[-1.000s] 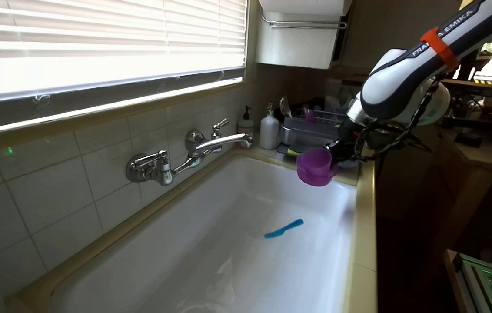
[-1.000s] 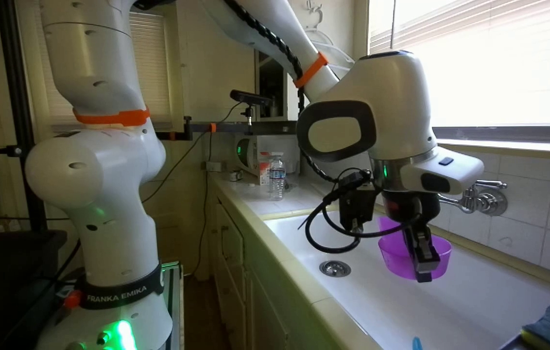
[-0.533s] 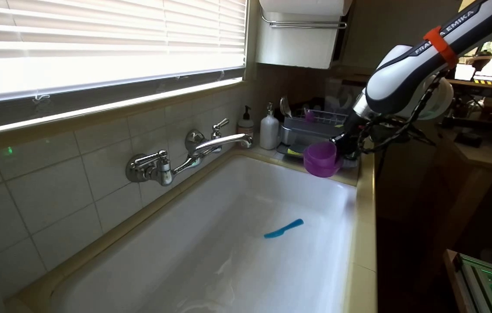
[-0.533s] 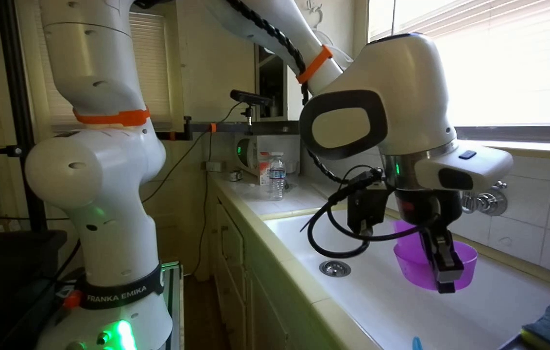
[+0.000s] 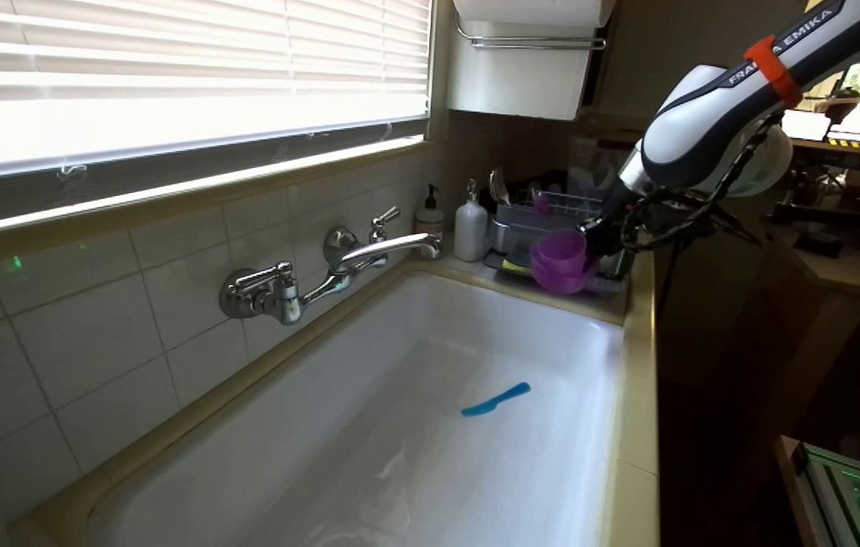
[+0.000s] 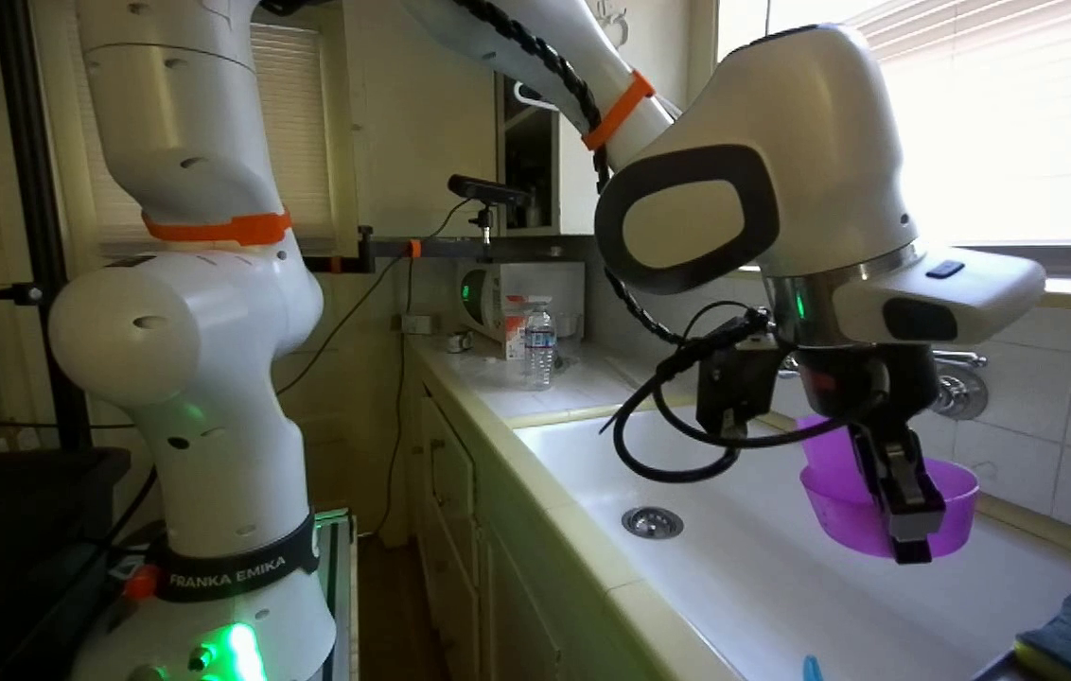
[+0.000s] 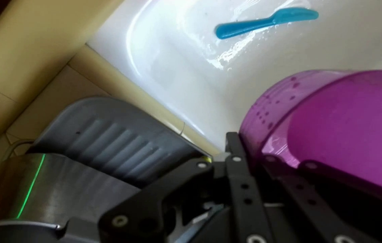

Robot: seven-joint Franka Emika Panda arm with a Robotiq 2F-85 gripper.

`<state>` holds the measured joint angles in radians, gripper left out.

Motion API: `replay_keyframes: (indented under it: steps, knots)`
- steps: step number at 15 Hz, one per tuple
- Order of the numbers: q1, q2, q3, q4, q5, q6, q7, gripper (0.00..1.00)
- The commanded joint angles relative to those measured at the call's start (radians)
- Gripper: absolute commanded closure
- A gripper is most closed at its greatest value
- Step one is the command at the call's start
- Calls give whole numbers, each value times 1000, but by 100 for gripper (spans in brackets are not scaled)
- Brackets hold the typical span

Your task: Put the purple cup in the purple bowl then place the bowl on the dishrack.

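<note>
Held by my claw (image 6: 914, 532): one purple bowl (image 6: 840, 518), gripped at its wall, aloft near the dishrack (image 5: 530, 220). Purple cup (image 5: 561, 249): one, inside the bowl. Blue knife (image 7: 266, 22): one, in the sink (image 5: 324, 448).

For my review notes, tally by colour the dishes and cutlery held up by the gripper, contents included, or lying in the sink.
Purple: 2 (purple cup, purple bowl)
Blue: 1 (blue knife)
Total: 3
</note>
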<state>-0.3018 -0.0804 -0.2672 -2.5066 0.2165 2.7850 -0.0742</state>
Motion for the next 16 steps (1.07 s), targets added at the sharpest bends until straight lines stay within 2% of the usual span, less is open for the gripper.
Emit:
replay_keyframes:
  steps: [1, 16]
  knots:
    - [-8, -25, -17, 7, -46, 11, 62, 99]
    - [-60, -62, -61, 68, -69, 0, 145, 99]
